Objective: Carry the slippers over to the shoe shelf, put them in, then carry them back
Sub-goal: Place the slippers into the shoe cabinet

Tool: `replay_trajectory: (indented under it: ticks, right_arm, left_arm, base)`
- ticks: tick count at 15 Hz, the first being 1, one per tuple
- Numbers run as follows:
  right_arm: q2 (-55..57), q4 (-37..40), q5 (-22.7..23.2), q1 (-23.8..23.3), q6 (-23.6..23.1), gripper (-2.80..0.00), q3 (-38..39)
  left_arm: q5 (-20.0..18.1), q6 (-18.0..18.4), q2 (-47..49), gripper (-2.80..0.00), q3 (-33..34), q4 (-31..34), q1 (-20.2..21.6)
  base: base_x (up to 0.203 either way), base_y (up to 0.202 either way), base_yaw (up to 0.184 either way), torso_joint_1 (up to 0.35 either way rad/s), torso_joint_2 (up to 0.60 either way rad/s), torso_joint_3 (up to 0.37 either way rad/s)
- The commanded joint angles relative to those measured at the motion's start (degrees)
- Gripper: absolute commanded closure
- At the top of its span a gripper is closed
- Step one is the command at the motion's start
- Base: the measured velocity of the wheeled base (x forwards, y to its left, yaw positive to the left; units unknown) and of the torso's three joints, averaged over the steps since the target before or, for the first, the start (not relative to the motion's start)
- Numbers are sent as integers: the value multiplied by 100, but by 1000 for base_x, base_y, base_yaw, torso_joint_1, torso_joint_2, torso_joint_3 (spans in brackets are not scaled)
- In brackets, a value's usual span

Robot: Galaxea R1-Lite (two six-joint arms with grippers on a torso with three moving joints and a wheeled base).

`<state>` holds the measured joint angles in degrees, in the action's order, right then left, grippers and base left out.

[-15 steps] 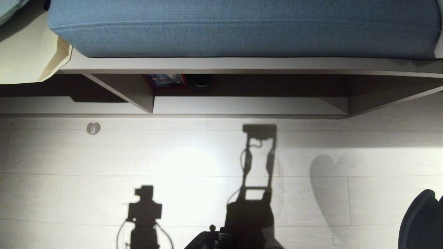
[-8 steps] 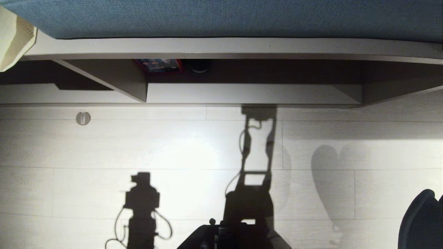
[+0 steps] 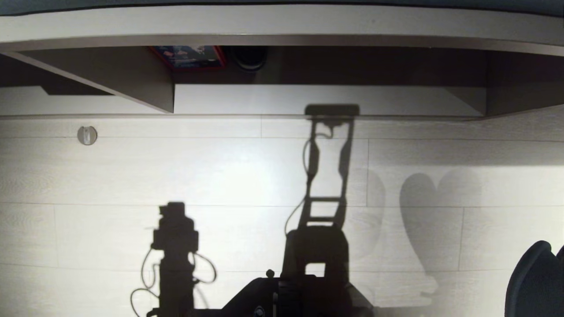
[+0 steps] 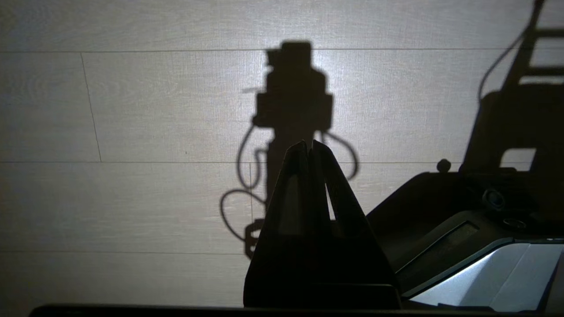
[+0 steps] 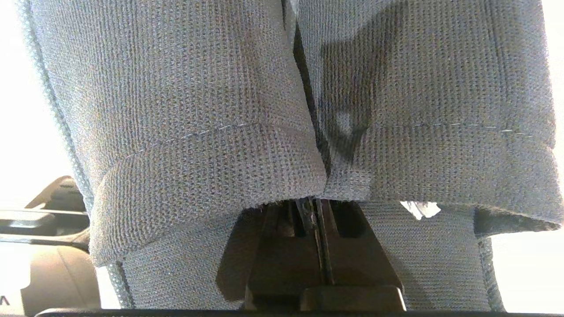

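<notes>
While clamped on slippers (image 5: 198, 110) hanging toe-down at lower right of head view, right gripper (image 5: 315, 211) faces shoe shelf (image 3: 308, 99) across upper frame; left gripper (image 4: 310, 147) pinched empty, lower left.

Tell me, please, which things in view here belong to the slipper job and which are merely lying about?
Belonging to the job:
- the slippers, a grey knit pair hanging from the right gripper, fingers shut on them
- the shoe shelf, with its upright divider

Just lying about:
- red-edged box at the shelf's back
- dark round object beside it
- round floor fitting
- left gripper, shut, empty
</notes>
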<state>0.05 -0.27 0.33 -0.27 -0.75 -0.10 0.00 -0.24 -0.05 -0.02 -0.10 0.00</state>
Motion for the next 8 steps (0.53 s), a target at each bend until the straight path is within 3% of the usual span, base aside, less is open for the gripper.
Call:
replay_trajectory:
  ticks: [1,8]
  right_arm:
    - [4,0,2,0,-4,0,1]
    - [4,0,2,0,-4,0,1]
  left_arm:
    - [0,-2,5,0,2,2,0]
    - [0,-2,5,0,2,10,0]
  base:
    - [0,0,0,0,3,-185]
    - [0,0,0,3,1,-194]
